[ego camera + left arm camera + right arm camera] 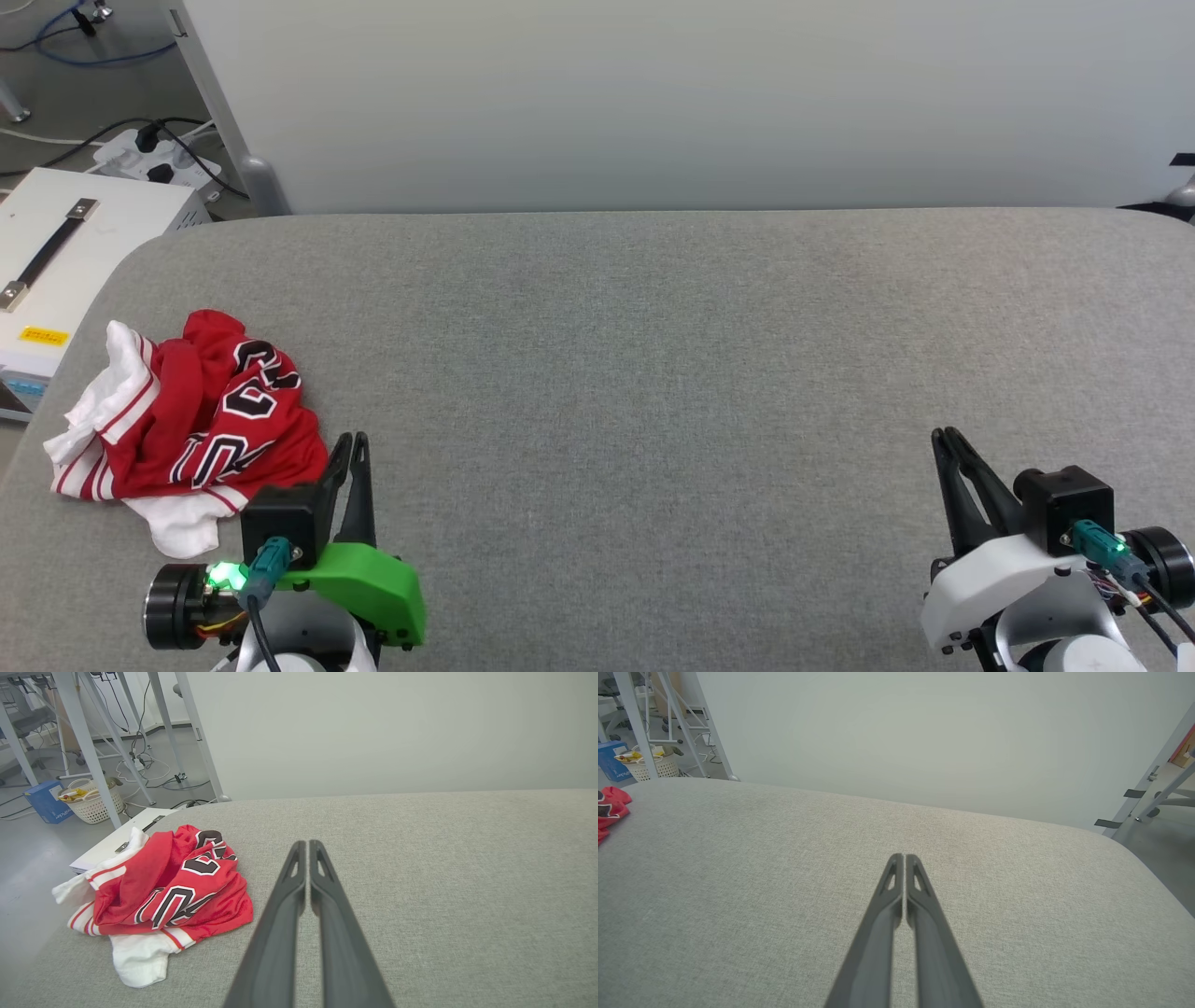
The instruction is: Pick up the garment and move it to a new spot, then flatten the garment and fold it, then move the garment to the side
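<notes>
We see the garment (187,420) bunched in a crumpled heap at the lower left of the head view, on the grey padded table (653,373) near its left edge. Our left gripper (350,441) waits just beside it, fingers together and empty, likely poised to start. Our right gripper (946,437), pressed together too, sits lower right, well apart.

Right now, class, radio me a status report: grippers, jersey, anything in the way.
Left gripper shut, empty, beside garment. Right gripper shut, empty, well apart. Garment crumpled at grey surface's left edge. Nothing between left gripper and garment.
</notes>
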You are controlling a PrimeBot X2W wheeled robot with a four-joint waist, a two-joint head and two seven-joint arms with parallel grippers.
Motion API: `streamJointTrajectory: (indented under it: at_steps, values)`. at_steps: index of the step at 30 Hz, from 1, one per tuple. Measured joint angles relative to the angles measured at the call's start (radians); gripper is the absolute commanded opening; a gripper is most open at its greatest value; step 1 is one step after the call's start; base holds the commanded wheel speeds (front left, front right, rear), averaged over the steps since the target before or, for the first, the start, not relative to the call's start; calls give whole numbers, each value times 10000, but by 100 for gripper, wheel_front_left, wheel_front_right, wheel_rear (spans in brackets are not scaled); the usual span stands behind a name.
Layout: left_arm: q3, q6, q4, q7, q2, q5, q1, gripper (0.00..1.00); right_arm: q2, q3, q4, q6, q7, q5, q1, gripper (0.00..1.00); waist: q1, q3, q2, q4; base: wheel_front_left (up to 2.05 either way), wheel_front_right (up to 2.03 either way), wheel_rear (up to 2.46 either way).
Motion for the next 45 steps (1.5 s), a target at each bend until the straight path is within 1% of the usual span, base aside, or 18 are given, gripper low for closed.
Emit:
streamJointTrajectory:
  at_steps: [10, 21, 36, 45]
  values:
    - [-13, 8, 2, -17, 2, 0, 6, 100, 2, -31, -4, 0, -23, 31, 1, 100, 0, 14, 0, -5, 0, 0, 0]
    - [-157, 178, -17, -253, 2, 0, 6, 100, 2, -163, -111, 0, -236, 228, 7, 100, 0, 48, 0, -5, 0, 0, 0]
    - [-316, 353, -127, -546, 15, -2, 5, 100, 4, -291, -355, 0, -560, 763, 27, 100, 0, 80, 0, -9, 0, 0, 0]
    - [-359, 364, -161, -752, 19, -17, 5, 100, 4, -349, -479, 0, -727, 972, 78, 100, 0, 88, 0, 4, 0, 0, 0]
